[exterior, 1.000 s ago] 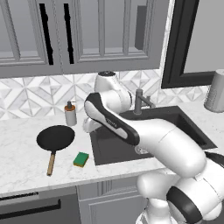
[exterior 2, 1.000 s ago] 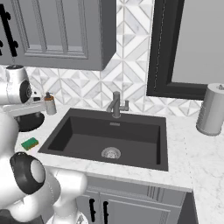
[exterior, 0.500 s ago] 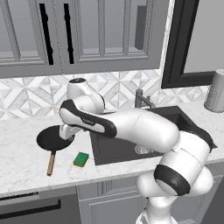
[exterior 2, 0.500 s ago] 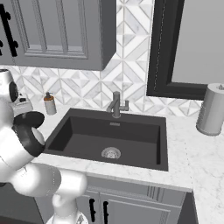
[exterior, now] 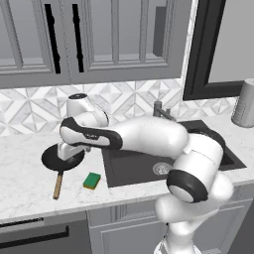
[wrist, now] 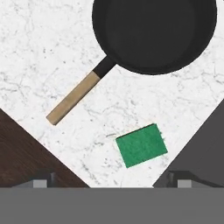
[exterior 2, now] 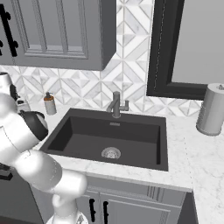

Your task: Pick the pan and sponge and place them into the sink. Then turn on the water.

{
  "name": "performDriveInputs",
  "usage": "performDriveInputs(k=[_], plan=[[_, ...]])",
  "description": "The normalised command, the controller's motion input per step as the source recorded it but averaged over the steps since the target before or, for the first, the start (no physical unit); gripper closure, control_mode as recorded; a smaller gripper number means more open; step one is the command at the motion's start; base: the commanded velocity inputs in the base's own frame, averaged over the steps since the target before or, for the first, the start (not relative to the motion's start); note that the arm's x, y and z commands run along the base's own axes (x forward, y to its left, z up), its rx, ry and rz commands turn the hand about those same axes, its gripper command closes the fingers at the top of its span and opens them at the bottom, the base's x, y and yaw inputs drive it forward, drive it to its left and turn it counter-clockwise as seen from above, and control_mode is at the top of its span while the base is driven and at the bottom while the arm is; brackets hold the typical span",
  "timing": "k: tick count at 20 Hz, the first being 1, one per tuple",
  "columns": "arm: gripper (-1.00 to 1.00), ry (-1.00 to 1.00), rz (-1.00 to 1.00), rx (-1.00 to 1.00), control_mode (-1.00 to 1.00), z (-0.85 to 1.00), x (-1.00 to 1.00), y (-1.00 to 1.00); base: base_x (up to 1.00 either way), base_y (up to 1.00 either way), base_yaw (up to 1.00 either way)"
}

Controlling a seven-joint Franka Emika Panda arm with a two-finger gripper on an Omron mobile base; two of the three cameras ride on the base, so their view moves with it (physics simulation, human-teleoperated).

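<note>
One pan point(wrist: 154, 33) | one sponge point(wrist: 141, 145) beside sink point(exterior: 130, 166) | pincer point(wrist: 112, 180) released, holding nothing

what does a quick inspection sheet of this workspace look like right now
surface: white marble counter, sink set into it
job's things: pan and sponge lie apart on the counter left of the sink; sink holds nothing, faucet shows no water
clutter: soap dispenser and grey canister by the backsplash
grippers: gripper hovers above pan and sponge, holding nothing, fingers spread
cables: nothing seen
surroundings: grey cabinets, patterned tile backsplash, dark-framed window
</note>
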Motion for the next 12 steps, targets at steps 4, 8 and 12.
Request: performDriveInputs(k=[4,8,12], plan=[[-1.00,0.00,-0.15,-0.01,-1.00,-0.34,0.11,0.61,0.00,0.00,0.00],[-1.00,0.02,-0.21,-0.02,-1.00,-0.31,0.13,0.49,0.00,0.00,0.00],[-1.00,0.02,-0.20,0.00,-1.00,-0.37,0.10,0.32,0.00,0.00,0.00]])
